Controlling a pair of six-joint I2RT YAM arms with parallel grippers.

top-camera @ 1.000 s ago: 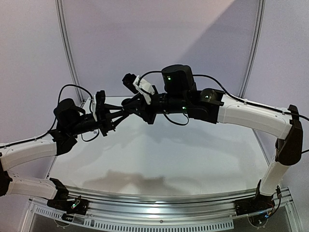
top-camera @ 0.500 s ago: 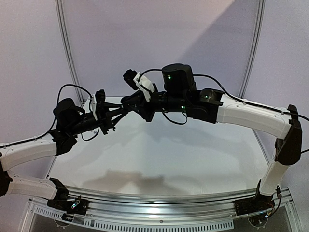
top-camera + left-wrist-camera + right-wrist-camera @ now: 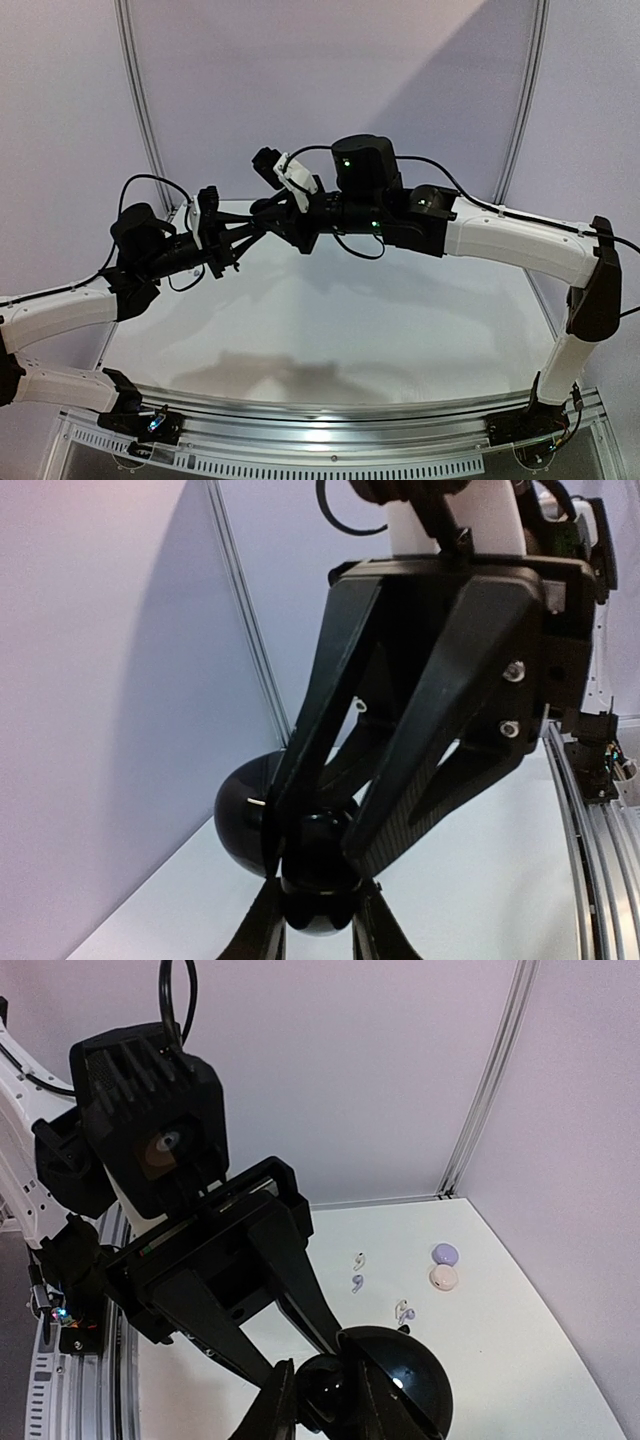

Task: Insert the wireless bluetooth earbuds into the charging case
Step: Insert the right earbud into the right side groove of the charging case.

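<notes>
Right wrist shows pale earbuds (image 3: 357,1281), glossy black case (image 3: 405,1385).

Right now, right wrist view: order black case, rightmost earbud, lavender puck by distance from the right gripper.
1. black case, at the right gripper fingertips.
2. rightmost earbud, on the table just beyond.
3. lavender puck, farther back, right.

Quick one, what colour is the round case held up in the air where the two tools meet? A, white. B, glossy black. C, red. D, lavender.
B: the round case up in the air is glossy black in both wrist views, while the lavender puck and the cream puck lie down on the table.
</notes>
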